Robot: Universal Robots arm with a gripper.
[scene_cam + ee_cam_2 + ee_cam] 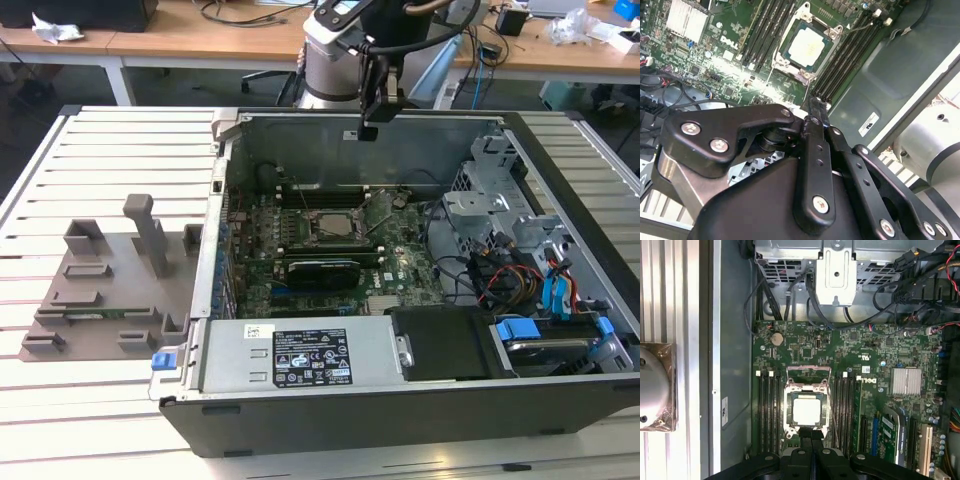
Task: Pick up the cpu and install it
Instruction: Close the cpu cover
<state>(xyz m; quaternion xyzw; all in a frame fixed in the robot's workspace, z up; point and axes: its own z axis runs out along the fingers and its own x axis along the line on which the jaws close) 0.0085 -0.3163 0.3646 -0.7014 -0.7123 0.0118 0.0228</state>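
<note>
Cpu (pixel 806 412): flat square, pale silver top, seated in the socket frame (pixel 788 410) on the green motherboard (pixel 805 347) inside the open computer case (pixel 400 420); gripper (pixel 811 433) hangs above the board, fingers pressed together, empty.

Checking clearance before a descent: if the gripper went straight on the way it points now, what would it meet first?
Likely the socket frame at the edge of the cpu seated in it; the gripper, shut and empty, hangs above the motherboard with nothing between. Depth is unclear.
</note>
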